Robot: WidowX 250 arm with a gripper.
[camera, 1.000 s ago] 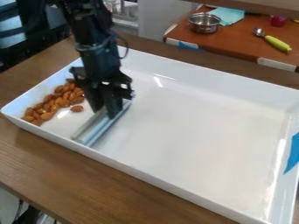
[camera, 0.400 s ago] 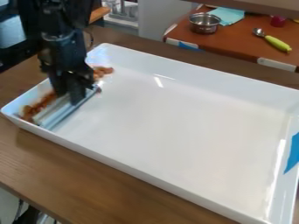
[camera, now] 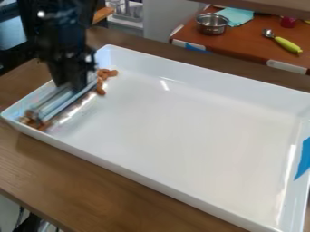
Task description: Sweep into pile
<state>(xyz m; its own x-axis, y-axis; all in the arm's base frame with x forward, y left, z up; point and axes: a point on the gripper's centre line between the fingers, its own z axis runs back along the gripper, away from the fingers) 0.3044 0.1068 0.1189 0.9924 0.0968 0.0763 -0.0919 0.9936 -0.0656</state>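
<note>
The pincer [camera: 74,89] hung over the left end of the white tray [camera: 181,136] and was closed on a long, pale sweeper [camera: 61,106]. The sweeper lay low and aslant inside the tray, just beside its left wall, with one end towards the near left corner and the other towards the far left one.

The almonds [camera: 101,90] lay at both ends of the sweeper: a loose cluster ran beside its far end towards the far left corner, and a few more sat by its near end. That near group was blurred, so how many there were could not fairly be told.

The tray stood on a brown wooden worktop [camera: 91,190], with blue tape [camera: 304,158] on its right wall. Behind, on a reddish-brown table [camera: 254,43], were a metal bowl [camera: 212,25], a pale turquoise cloth [camera: 239,16] near it, a small red item [camera: 288,21] and a metal scoop with a yellow-green handle [camera: 287,44]. White strips [camera: 286,67] and a blue patch [camera: 196,47] marked that table's near edge.
</note>
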